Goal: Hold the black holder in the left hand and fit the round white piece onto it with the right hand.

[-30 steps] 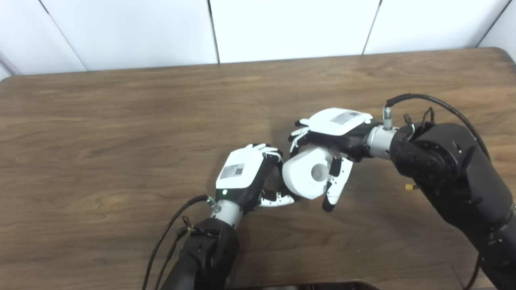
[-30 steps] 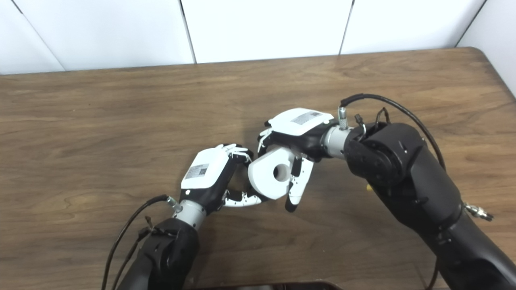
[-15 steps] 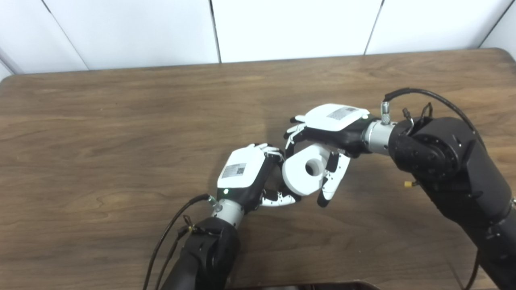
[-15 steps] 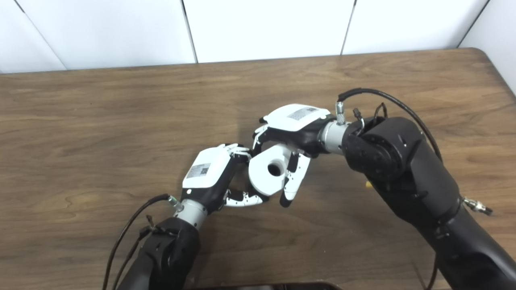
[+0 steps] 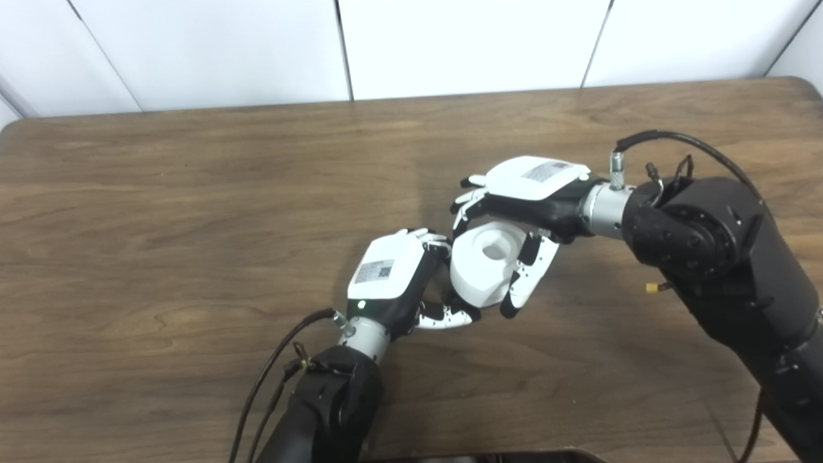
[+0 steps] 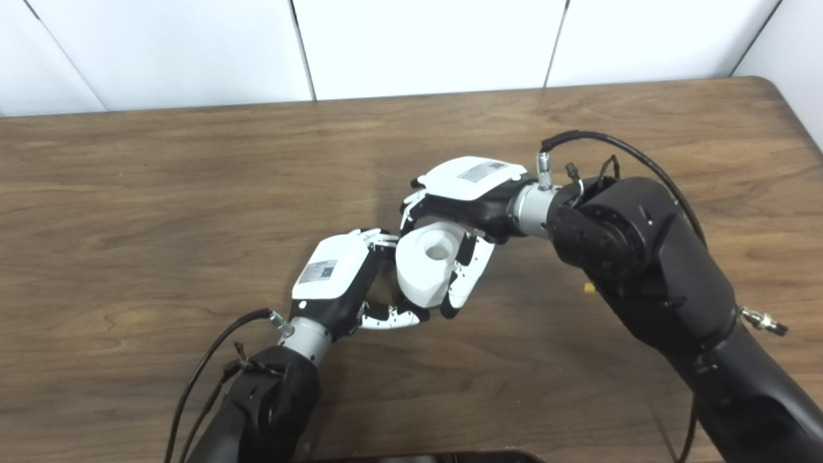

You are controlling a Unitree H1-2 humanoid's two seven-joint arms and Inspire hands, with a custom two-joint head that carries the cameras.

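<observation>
Black holder hidden inside curled left hand [image 5: 392, 276]; round white piece [image 5: 483, 262] in right hand [image 5: 524, 206].

The round piece [image 5: 483, 267] in the right hand [image 5: 524, 206] is plain white. Both hands wear white back plates with small grey-patterned labels over black palms; the left hand [image 5: 392, 280] shows a green dot. The table [image 5: 193, 193] is brown woodgrain.
</observation>
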